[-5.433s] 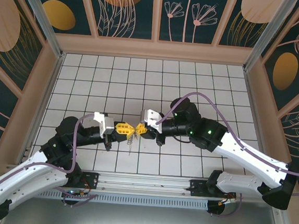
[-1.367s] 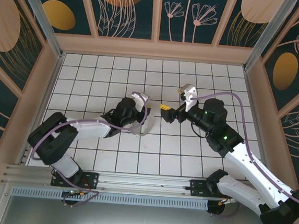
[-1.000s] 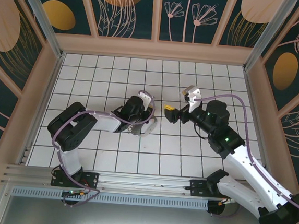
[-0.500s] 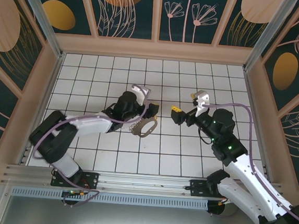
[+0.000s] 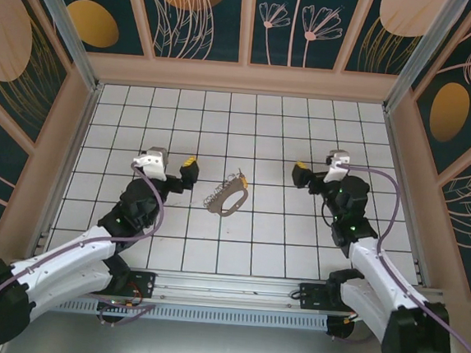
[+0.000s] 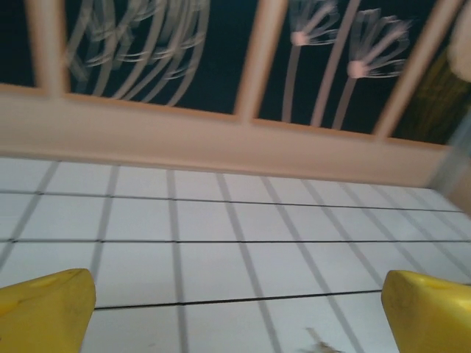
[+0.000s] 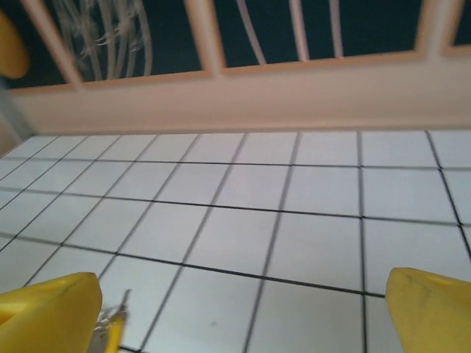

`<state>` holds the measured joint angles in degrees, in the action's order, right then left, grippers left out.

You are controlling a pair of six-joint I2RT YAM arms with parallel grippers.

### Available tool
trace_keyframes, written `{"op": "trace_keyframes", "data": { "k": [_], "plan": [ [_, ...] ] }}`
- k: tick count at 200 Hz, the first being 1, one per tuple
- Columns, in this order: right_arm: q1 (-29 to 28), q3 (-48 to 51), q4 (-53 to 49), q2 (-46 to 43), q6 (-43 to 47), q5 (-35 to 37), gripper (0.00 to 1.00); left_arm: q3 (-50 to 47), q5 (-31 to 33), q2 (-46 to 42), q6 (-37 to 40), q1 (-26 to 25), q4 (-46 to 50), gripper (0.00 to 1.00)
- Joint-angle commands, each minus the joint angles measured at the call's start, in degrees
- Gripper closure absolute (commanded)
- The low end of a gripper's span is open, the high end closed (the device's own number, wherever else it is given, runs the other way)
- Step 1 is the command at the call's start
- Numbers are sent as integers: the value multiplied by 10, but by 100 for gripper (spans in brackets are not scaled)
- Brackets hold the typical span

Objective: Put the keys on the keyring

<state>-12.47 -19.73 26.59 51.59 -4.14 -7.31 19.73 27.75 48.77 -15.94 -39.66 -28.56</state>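
1. Mid-table on the white grid table [image 5: 264, 129], top cam: the keys [image 5: 237, 182] and keyring [image 5: 225, 202] lie in one bunch, flat on the tiles, nothing touching them. Can't tell if any key is actually threaded on.
2. Left gripper [image 5: 182, 174] sits just left of the bunch, near but apart. Left wrist cam: its yellow fingertips [image 6: 45, 312] are way out at opposite bottom corners w/ nothing btwn them, so released.
3. Right gripper [image 5: 304, 174] is on the other side, a bit further off from the keys. Right wrist cam: yellow pads [image 7: 48, 312] spread wide too, empty, released.
4. Right wrist cam also has a tiny metal bit [image 7: 115, 323] just beside the left-hand pad, too small to tell what it is tbh.
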Motion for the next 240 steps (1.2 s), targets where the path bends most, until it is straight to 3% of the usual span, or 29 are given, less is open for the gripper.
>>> {"op": "trace_keyframes", "data": {
  "k": [1, 32, 60, 80, 95, 173, 194, 211, 225, 240],
  "plan": [
    [59, 53, 178, 31, -20, -85, 1, -22, 125, 45, 44, 14, -23, 1],
    [80, 136, 367, 81, 51, -84, 1, -34, 104, 83, 38, 64, -84, 1],
    [98, 114, 386, 160, 75, -75, 1, -34, 112, 119, 21, 114, -125, 1],
    [101, 80, 319, 173, 104, -79, 1, -30, 129, 140, 54, 138, -160, 1],
    [104, 99, 365, 187, 104, -55, 1, -17, 149, 163, 79, 155, -163, 1],
    [130, 112, 503, 312, 85, -38, 1, -12, 110, 267, 126, 265, -277, 1],
    [142, 118, 538, 339, 72, -41, 1, -28, 73, 293, 130, 291, -319, 1],
    [143, 127, 603, 383, 66, -31, 1, -64, 25, 323, 137, 307, -408, 1],
    [143, 114, 564, 374, 61, -13, 1, -82, -15, 352, 146, 316, -472, 1],
    [144, 105, 550, 376, 52, 9, 1, -68, -78, 350, 132, 341, -431, 1]
  ]
}}
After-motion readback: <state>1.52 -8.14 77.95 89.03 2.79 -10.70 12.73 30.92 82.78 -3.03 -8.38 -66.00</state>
